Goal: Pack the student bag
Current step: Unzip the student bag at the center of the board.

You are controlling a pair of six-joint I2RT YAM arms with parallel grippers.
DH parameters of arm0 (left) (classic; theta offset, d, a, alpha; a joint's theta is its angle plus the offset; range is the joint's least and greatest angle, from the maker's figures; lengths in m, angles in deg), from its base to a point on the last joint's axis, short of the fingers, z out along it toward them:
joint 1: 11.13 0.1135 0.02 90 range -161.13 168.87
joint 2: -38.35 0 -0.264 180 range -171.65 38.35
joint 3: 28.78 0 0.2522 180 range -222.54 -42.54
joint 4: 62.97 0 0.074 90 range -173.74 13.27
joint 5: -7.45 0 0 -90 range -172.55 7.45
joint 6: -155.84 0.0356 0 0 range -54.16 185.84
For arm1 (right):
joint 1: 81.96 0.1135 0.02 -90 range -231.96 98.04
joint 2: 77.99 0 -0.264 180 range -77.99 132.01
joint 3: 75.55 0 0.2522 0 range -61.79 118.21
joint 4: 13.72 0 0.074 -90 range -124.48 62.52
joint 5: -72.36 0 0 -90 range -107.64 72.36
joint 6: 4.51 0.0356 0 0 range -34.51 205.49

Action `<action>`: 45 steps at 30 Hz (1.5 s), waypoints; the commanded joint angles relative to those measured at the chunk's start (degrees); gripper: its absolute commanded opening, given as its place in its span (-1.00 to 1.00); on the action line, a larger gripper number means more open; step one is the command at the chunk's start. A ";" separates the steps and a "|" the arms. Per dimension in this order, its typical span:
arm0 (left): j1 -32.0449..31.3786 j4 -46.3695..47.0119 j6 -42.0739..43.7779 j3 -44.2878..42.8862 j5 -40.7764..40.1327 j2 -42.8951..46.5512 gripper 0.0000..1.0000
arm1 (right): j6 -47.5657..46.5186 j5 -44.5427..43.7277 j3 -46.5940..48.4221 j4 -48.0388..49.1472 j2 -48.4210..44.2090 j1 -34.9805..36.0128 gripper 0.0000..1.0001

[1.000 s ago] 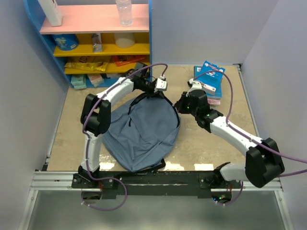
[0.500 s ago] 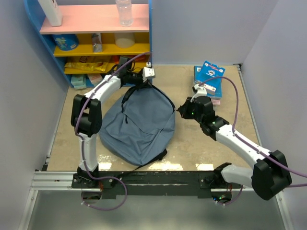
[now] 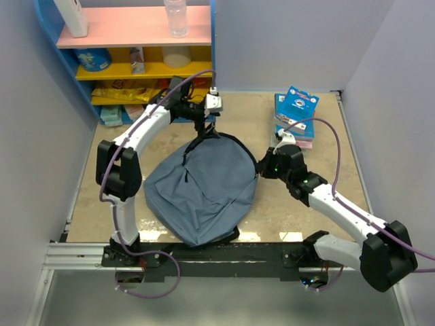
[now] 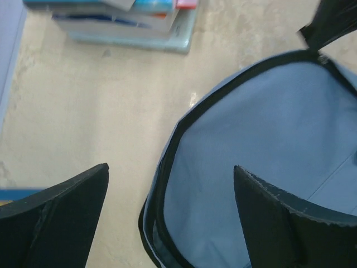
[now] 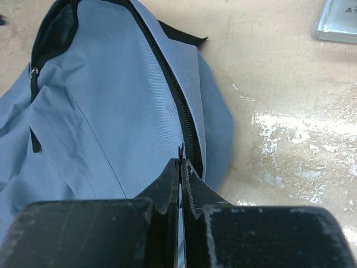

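One student bag (image 3: 204, 190), one shelf unit (image 3: 212, 47)

At the far right of the table (image 3: 248, 115), a stack of books (image 3: 297, 112) is lying flat, blue cover up. At my far left a blue shelf unit (image 3: 212, 47) is standing, its pink shelf carrying a clear bottle (image 3: 175, 17) and a white container (image 3: 71, 17), a blue tub (image 3: 94, 60) sitting below.
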 commanded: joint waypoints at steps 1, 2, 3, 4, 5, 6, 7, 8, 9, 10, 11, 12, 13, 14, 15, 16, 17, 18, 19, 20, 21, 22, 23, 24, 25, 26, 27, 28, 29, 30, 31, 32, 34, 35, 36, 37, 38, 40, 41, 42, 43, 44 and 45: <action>-4.72 -6.88 6.42 -7.19 8.51 1.31 0.95 | 0.83 0.81 4.05 -0.01 2.07 0.07 -1.00; -5.69 -8.13 7.84 -8.51 8.69 0.25 0.95 | 1.01 0.81 4.40 0.08 2.34 0.07 -1.00; -6.74 -9.19 8.47 -10.35 8.61 -2.02 0.95 | 1.18 0.81 4.75 0.17 2.52 0.16 -1.00; -8.58 -9.81 10.21 -11.24 8.69 -3.26 0.96 | 1.45 0.72 5.01 0.17 2.78 0.07 -1.00; -9.30 -10.59 11.45 -12.11 9.13 -4.58 0.95 | 1.54 0.72 5.19 0.08 2.87 0.07 -1.00; -10.09 -11.30 12.24 -13.52 9.13 -7.03 0.94 | 1.63 0.63 5.37 0.17 2.96 0.07 -1.00; -11.23 -11.65 13.47 -14.14 9.13 -8.27 0.90 | 1.71 0.37 5.54 0.08 2.96 0.07 -1.00; -11.76 -12.27 14.27 -15.01 8.78 -9.59 0.87 | 1.71 0.20 5.72 -0.18 2.78 0.16 -1.00; -12.11 -13.58 14.80 -16.85 8.35 -12.21 0.83 | 1.71 0.11 5.89 -0.44 2.69 0.16 -1.00; -12.64 -14.20 16.02 -17.83 7.99 -13.37 0.76 | 1.54 0.11 6.07 -0.79 2.43 0.16 -1.00; -12.73 -14.55 16.29 -19.31 7.47 -14.43 0.72 | 1.36 0.11 6.24 -0.97 1.99 0.16 -1.00; -12.73 -15.43 16.56 -19.94 7.46 -16.09 0.65 | 1.28 0.19 6.25 -1.15 1.73 0.07 -1.00; -12.73 -15.78 17.08 -20.47 7.38 -16.72 0.63 | 1.01 0.28 6.25 -1.32 1.38 0.07 -1.00; -12.73 -16.05 17.09 -21.08 7.72 -17.16 0.61 | 0.92 0.19 5.99 -1.41 1.11 0.16 -1.00; -12.82 -16.83 17.43 -21.26 8.07 -17.60 0.58 | 0.92 0.11 5.90 -1.41 0.68 0.07 -1.00; -12.91 -17.19 17.79 -21.44 8.25 -17.69 0.56 | 0.66 0.02 5.81 -1.50 0.58 0.07 -1.00; -12.99 -17.54 18.14 -21.35 8.34 -17.69 0.54 | 0.66 0.02 5.72 -1.59 0.50 0.07 -1.00; -13.26 -18.24 18.75 -21.44 8.25 -17.69 0.53 | 0.57 0.02 5.72 -1.68 0.41 0.16 -1.00; -13.43 -18.42 18.84 -21.35 7.99 -17.69 0.53 | 0.40 0.02 5.72 -1.68 0.49 0.16 -1.00; -13.52 -18.77 19.28 -21.53 7.82 -17.78 0.53 | 0.31 0.02 5.72 -1.42 0.32 0.16 -1.00; -13.61 -19.04 19.72 -21.44 7.73 -17.87 0.44 | 0.22 0.45 5.81 -1.24 0.49 0.16 -1.00; -13.78 -18.95 19.98 -21.61 7.47 -18.04 0.36 | 0.05 0.54 5.89 -0.98 0.93 0.16 -1.00; -13.87 -18.69 19.99 -21.79 7.20 -18.13 0.23 | -0.13 0.63 6.59 -1.41 1.11 0.16 -1.00; -14.14 -17.99 19.81 -21.88 7.29 -18.22 -0.24 | -0.22 0.72 6.86 -1.67 1.46 0.16 -1.00; -14.31 -17.12 18.94 -21.88 7.20 -18.22 -0.54 | -0.31 0.72 7.12 -1.85 1.72 0.07 -1.00; -14.49 -15.98 17.63 -21.79 6.68 -18.13 -0.77 | -0.48 0.81 7.47 -1.85 1.81 0.16 -1.00; -14.75 -14.14 15.79 -21.70 6.32 -17.87 -1.00 | -0.48 0.81 7.65 -1.85 1.90 0.16 -1.00; -14.84 -13.34 15.25 -21.53 5.89 -17.69 -1.00 | -0.57 0.81 7.74 -1.94 1.99 0.07 -1.00; -14.93 -12.89 14.98 -21.01 5.45 -17.43 -1.00 | -0.75 0.81 8.09 -2.03 2.08 0.16 -1.00; -14.93 -11.32 13.76 -20.65 5.18 -16.99 -1.00 | -0.75 0.90 8.18 -2.03 2.25 0.07 -1.00; -14.84 -10.26 12.88 -20.30 4.74 -16.73 -1.00 | -0.92 0.98 8.27 -2.03 2.25 0.07 -1.00; -14.84 -8.95 11.91 -19.25 3.26 -16.46 -1.00 | -1.01 0.98 8.09 -2.03 2.17 0.07 -1.00; -14.84 -4.12 8.49 -17.41 0.02 -15.50 -1.00 | -1.01 0.20 7.66 -1.85 1.90 0.86 -1.00; -14.93 0.60 6.82 -16.70 -1.31 -14.71 -1.00 | -0.92 -0.07 7.04 -1.85 1.73 1.39 -1.00; -14.93 3.00 2.97 -16.00 -2.37 -14.35 -1.00 | -0.66 -0.24 6.60 -1.76 1.73 1.83 -1.00; -14.93 4.67 1.63 -14.95 -3.69 -13.92 -1.00 | -0.40 -0.25 6.25 -1.59 1.73 2.18 -1.00; -14.93 6.17 1.09 -14.76 -4.13 -13.48 -1.00 | -0.31 -0.68 5.46 -1.50 1.47 3.05 -1.00; -14.93 6.88 -0.22 -14.50 -4.75 -13.21 -1.00 | 0.48 -0.86 4.67 -1.33 1.20 3.85 -1.00; -14.84 7.32 -0.40 -14.58 -5.45 -13.12 -1.00 | 0.66 -1.03 3.88 -1.24 0.94 4.55 -1.00; -14.84 7.59 -0.75 -14.50 -5.89 -13.12 -1.00 | 1.09 -1.30 3.53 -1.24 0.50 4.99 -1.00; -14.84 7.68 -0.67 -14.58 -7.03 -13.21 -1.00 | 1.19 -1.47 3.17 -1.24 0.23 5.34 -1.00; -14.84 7.68 -0.67 -14.50 -7.56 -13.21 -1.00 | 1.36 -1.56 2.47 -1.41 0.06 6.13 -1.00; -14.67 7.68 -0.67 -14.50 -7.83 -13.21 -1.00 | 1.71 -2.00 2.12 -1.67 -0.12 6.40 -1.00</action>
